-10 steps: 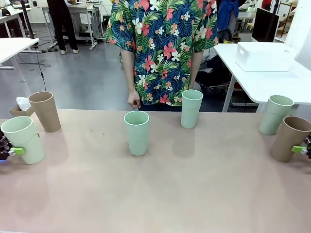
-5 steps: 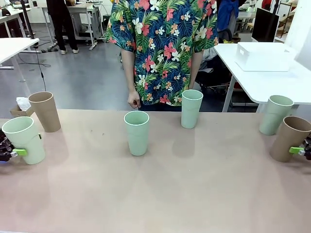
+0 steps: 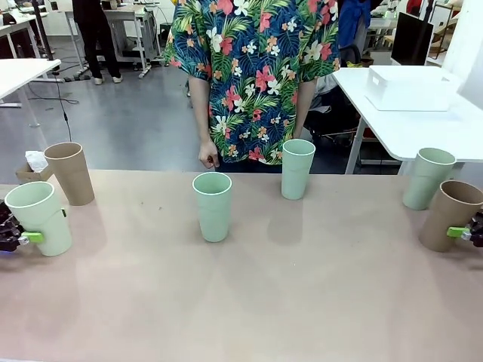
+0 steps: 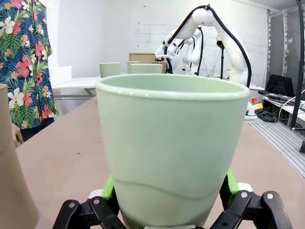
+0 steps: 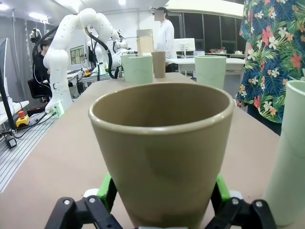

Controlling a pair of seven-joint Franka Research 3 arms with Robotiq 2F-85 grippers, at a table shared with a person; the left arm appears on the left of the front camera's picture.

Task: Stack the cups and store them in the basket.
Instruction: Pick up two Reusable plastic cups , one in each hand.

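The left mint cup has crept slightly toward the table's middle. The left gripper (image 4: 169,189) is open around a pale mint green tapered tumbler (image 3: 39,216) at 9 o'clock. The right gripper (image 5: 164,191) is open around a tan-brown matte tumbler (image 3: 451,213) at 3 o'clock. A second tan-brown tumbler (image 3: 69,172) stands at 10 o'clock, a centre mint tumbler (image 3: 212,205) mid-table, a far mint tumbler (image 3: 296,167) at 12 o'clock, and a right mint tumbler (image 3: 426,177) at 2 o'clock. The white rectangular plastic basket (image 3: 411,88) sits on a white side table (image 3: 423,128) beyond, at 1 o'clock.
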